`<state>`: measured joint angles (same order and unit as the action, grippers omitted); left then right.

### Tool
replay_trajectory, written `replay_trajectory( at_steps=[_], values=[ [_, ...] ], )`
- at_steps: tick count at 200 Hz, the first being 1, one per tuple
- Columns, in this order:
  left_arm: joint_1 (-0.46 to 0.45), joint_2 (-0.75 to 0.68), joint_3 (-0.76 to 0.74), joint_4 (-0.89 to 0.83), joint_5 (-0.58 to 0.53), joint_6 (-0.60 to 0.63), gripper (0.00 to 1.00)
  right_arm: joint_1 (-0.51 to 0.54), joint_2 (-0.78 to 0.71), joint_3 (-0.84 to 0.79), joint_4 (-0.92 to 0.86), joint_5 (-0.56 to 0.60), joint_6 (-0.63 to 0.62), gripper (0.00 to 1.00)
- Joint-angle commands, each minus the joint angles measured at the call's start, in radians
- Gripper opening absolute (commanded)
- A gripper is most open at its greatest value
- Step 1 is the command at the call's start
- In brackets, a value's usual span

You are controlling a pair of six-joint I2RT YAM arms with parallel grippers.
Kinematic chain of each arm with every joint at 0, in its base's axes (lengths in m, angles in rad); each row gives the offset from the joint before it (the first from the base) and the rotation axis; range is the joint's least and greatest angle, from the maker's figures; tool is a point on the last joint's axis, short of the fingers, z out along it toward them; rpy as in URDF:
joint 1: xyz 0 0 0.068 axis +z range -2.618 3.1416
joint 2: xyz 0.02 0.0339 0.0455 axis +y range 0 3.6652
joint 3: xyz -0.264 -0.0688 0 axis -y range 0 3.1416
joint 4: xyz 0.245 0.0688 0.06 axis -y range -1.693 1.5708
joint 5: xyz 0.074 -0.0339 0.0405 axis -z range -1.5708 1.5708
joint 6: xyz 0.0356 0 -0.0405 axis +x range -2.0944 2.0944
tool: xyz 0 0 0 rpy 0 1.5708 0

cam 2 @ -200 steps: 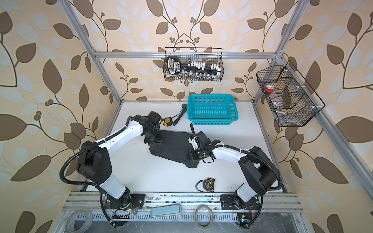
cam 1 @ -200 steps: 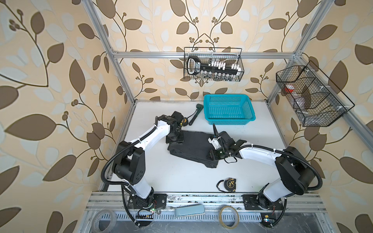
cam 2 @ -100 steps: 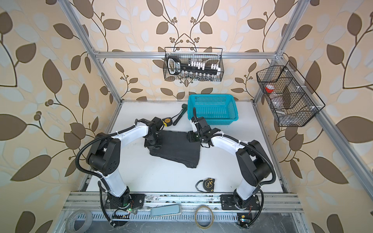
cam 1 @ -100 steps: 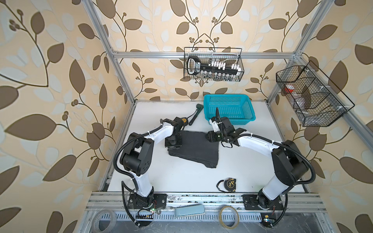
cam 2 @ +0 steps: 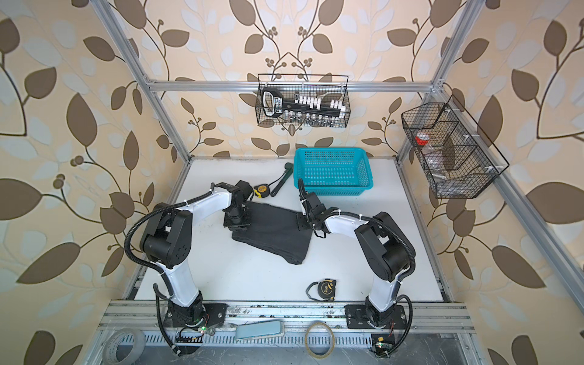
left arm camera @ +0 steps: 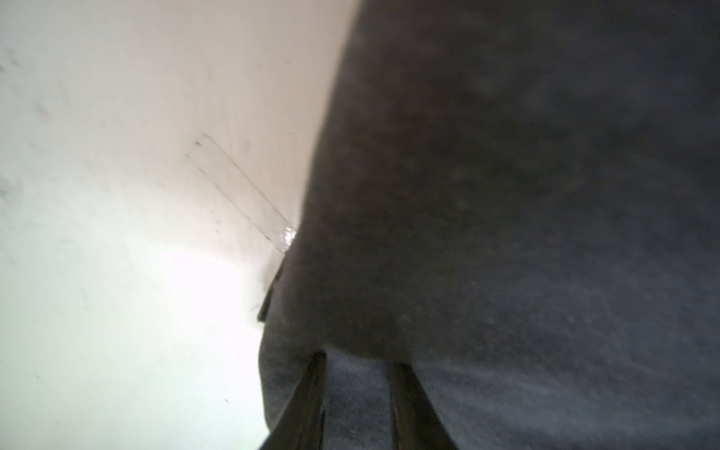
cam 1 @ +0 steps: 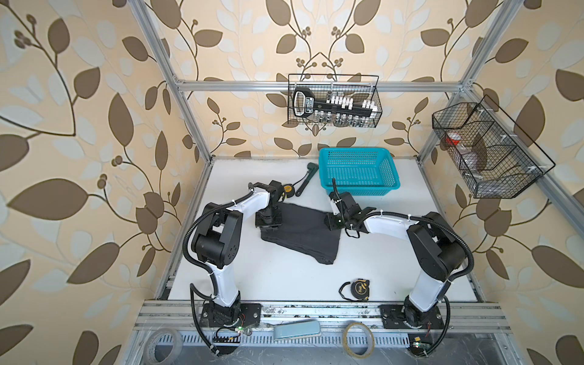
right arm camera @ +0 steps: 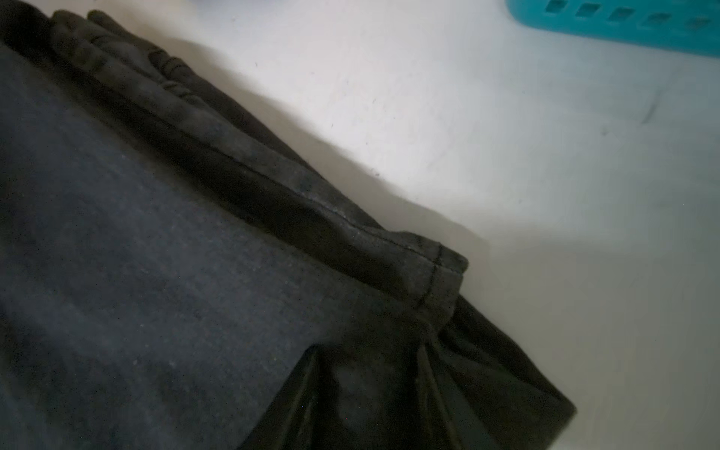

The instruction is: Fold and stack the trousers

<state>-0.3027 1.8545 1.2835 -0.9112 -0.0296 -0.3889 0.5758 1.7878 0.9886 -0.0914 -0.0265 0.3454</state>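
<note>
The charcoal trousers [cam 1: 300,235] [cam 2: 271,235] lie folded into a flat dark wedge on the middle of the white table in both top views. My left gripper [cam 1: 268,221] [cam 2: 236,221] points down onto their far left corner. In the left wrist view its fingers [left arm camera: 311,389] have fabric between them and draped over their tips, and the left gripper [left arm camera: 358,358] is partly open on the cloth. My right gripper [cam 1: 334,221] [cam 2: 301,221] is at the far right corner, in front of the turquoise basket [cam 1: 360,189]. The right gripper [right arm camera: 370,358] is partly open on bunched fabric beside a stitched hem [right arm camera: 428,269].
A dark wrench [cam 1: 305,180] and a yellow tape measure [cam 1: 287,189] lie left of the basket [cam 2: 331,189] [right arm camera: 623,19]. A black tape measure [cam 1: 357,287] sits near the front edge. Wire baskets hang on the back wall [cam 1: 333,101] and right wall [cam 1: 486,151].
My right gripper has moved from the trousers' near right part to their far right corner, by the basket. The left arm's elbow has swung inward; its gripper stays at the far left corner.
</note>
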Motion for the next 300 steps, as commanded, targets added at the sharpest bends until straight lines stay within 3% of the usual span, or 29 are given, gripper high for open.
replay_trajectory(
  at_steps=[1,42,100,134,154,180,234,267,300],
  values=[
    [0.080,0.062,0.010,-0.008,-0.217,0.039,0.31,0.043,0.000,-0.066,-0.087,-0.070,0.030,0.42],
    [0.173,0.103,0.094,-0.046,-0.264,0.064,0.37,0.226,0.084,0.041,-0.078,-0.179,0.063,0.42],
    [0.237,0.137,0.293,-0.150,-0.336,0.092,0.51,0.349,0.193,0.208,-0.068,-0.288,0.126,0.43],
    [0.232,0.058,0.341,-0.224,-0.201,0.045,0.59,0.323,0.137,0.190,-0.021,-0.316,0.147,0.45],
    [0.214,-0.040,0.289,-0.239,-0.147,-0.026,0.64,0.279,0.048,0.144,-0.001,-0.316,0.135,0.48],
    [0.120,-0.189,0.143,-0.192,-0.090,-0.174,0.69,0.215,-0.076,0.061,0.039,-0.308,0.122,0.52],
    [-0.127,-0.399,-0.213,-0.008,-0.128,-0.712,0.73,0.091,-0.281,-0.086,0.030,-0.282,0.120,0.58],
    [-0.204,-0.317,-0.274,0.067,-0.145,-0.769,0.74,0.062,-0.394,-0.178,0.038,-0.259,0.133,0.61],
    [-0.213,-0.236,-0.322,0.121,-0.211,-0.742,0.74,0.032,-0.463,-0.233,0.009,-0.251,0.134,0.62]
  ],
)
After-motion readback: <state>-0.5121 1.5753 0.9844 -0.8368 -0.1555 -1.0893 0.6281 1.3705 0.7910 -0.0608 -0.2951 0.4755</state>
